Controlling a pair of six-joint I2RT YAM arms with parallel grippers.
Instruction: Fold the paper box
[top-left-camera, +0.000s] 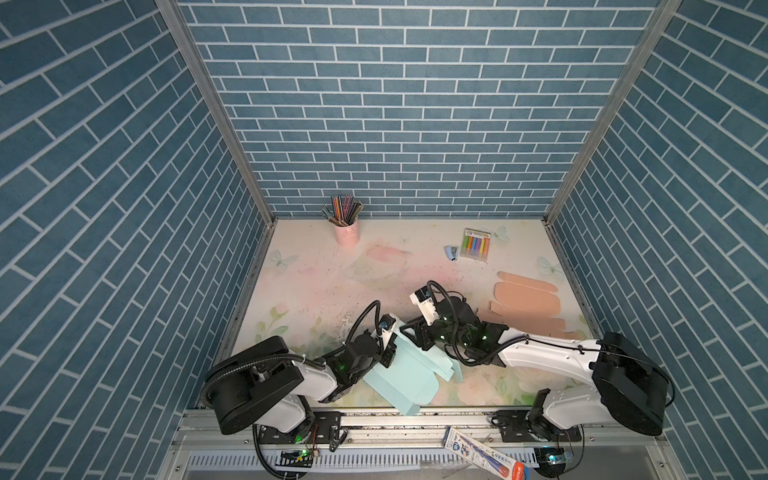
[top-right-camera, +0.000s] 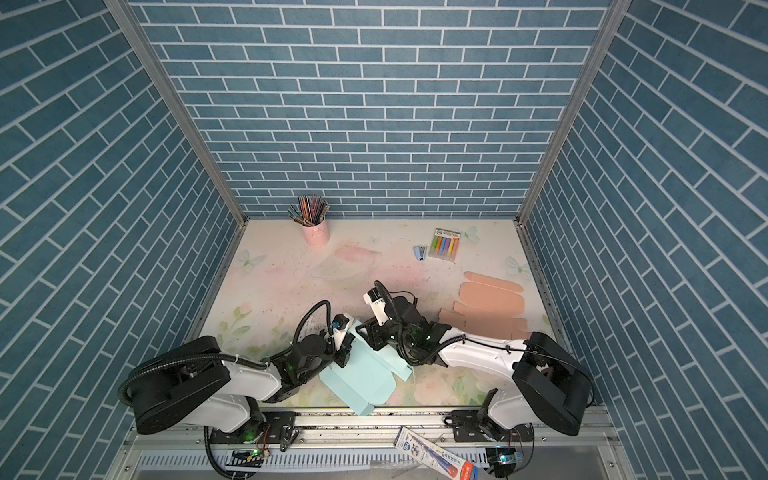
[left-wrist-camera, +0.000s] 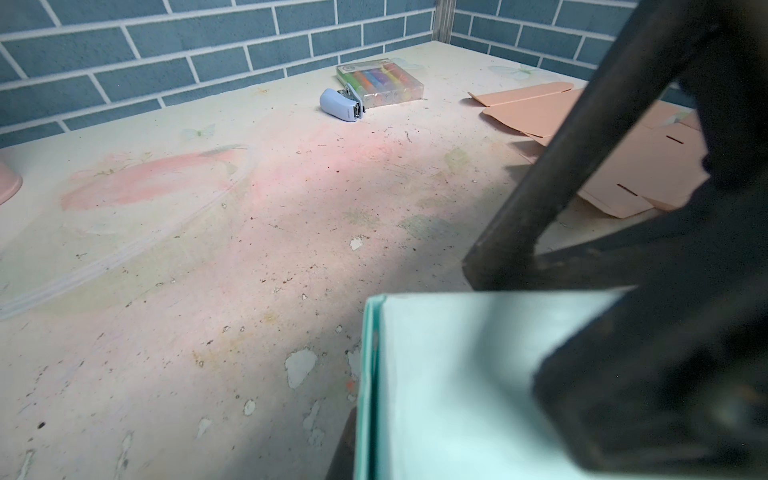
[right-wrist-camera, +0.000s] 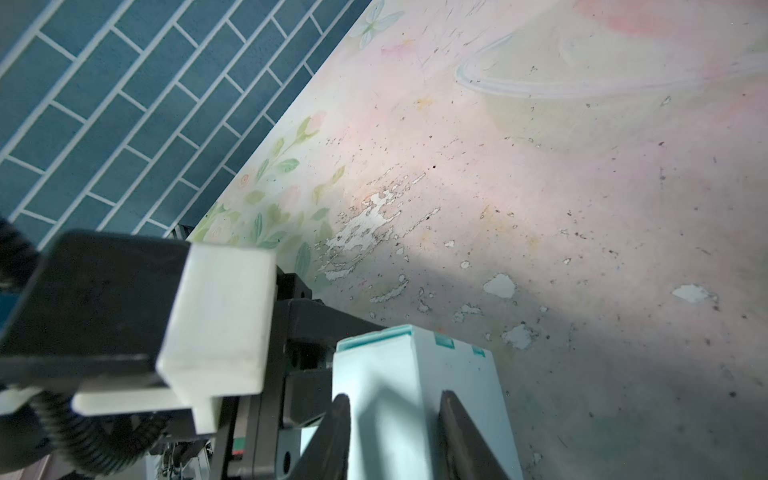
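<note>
The light blue paper box (top-left-camera: 409, 374) (top-right-camera: 365, 378) lies partly folded at the front middle of the table, one end sticking out over the front edge. My left gripper (top-left-camera: 389, 356) (top-right-camera: 343, 356) is at its left side, shut on a raised double-layered wall edge (left-wrist-camera: 370, 399); one dark finger (left-wrist-camera: 345, 449) shows beside that edge. My right gripper (top-left-camera: 417, 337) (top-right-camera: 370, 337) reaches across to the box's far end. In the right wrist view its two fingers straddle a folded-up section of the box (right-wrist-camera: 415, 365), the right gripper (right-wrist-camera: 395, 411) partly open and still closing.
A flat peach cardboard blank (top-left-camera: 528, 299) (left-wrist-camera: 536, 112) lies at the right. A pink cup of pencils (top-left-camera: 347, 235), a small blue stapler (top-left-camera: 452, 252) (left-wrist-camera: 343, 106) and a pack of markers (top-left-camera: 476, 245) sit near the back wall. A printed carton (top-left-camera: 482, 451) rests on the front rail.
</note>
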